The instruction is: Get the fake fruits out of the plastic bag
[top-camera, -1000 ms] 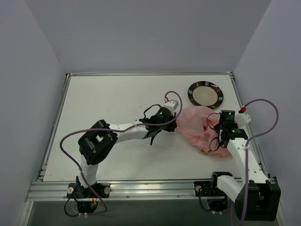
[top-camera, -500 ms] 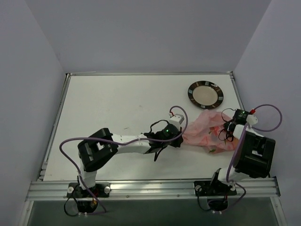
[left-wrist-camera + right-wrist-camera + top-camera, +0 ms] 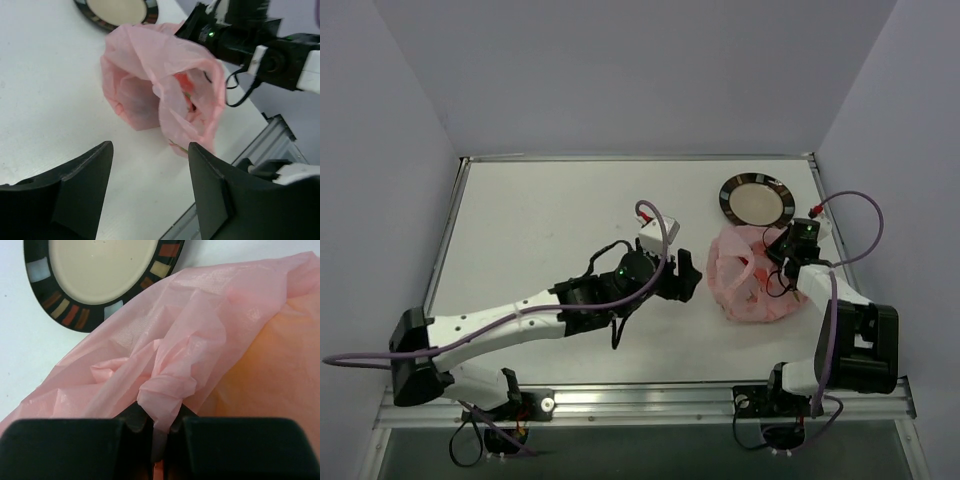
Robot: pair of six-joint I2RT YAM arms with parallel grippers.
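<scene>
Pink plastic bag (image 3: 150, 80), crumpled on counter (image 3: 45, 100), mouth gaping toward left tool (image 3: 150, 155), straight ahead of it, apart. Inside bag: fake fruits (image 3: 186, 95), red-orange glimpse only. Fingers of left tool spread wide, released, holding nothing. Clenched on bunched bag edge: right tool (image 3: 160, 427). Just beyond right tool, past bag: plate (image 3: 45, 302).

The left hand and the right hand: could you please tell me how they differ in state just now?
The left hand is open and empty; the right hand is shut on a bunched fold of the plastic bag. The left hand sits apart from the bag, facing its mouth; the right hand grips it near the plate. Both are dark and two-fingered.
</scene>
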